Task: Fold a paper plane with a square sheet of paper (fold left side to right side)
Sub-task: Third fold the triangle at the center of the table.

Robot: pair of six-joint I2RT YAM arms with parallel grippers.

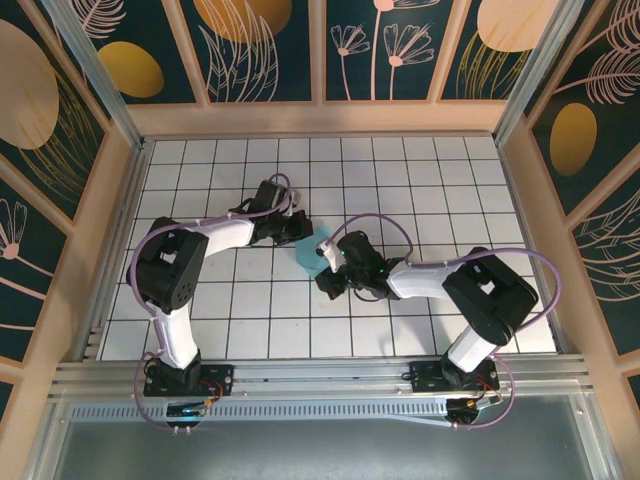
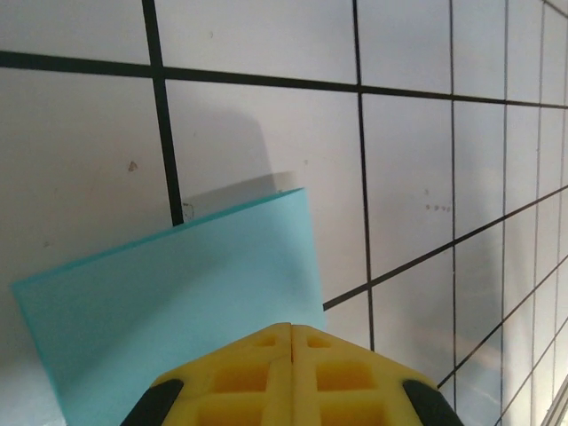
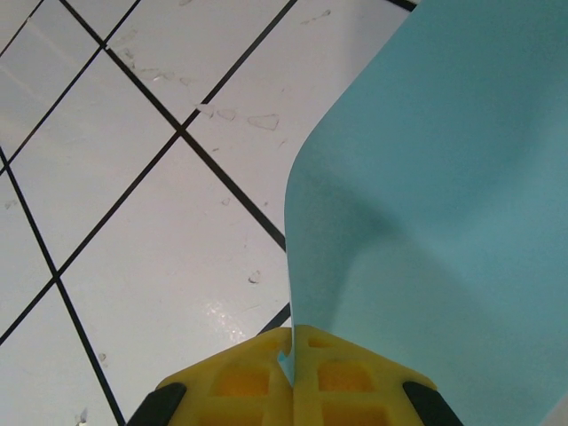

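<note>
The square sheet of paper [image 1: 308,252] is light blue and lies between my two grippers near the table's middle, mostly hidden by them. My right gripper [image 1: 333,264] is shut on it. In the right wrist view the sheet [image 3: 444,222] rises out of the seam between the yellow fingertips [image 3: 293,344] and curls up to the right, off the tiles. My left gripper [image 1: 293,228] sits at the sheet's far-left side. In the left wrist view its fingertips [image 2: 292,328] are pressed together over the broad face of the sheet [image 2: 177,302]. No paper shows in that seam. The sheet's far edge throws a shadow.
White grid tiles [image 1: 420,190] cover the table, with wooden walls [image 1: 320,118] around it and a metal rail [image 1: 320,375] along the near edge. Both arms reach inward and meet near the centre. Open tiles lie to the far right and far left.
</note>
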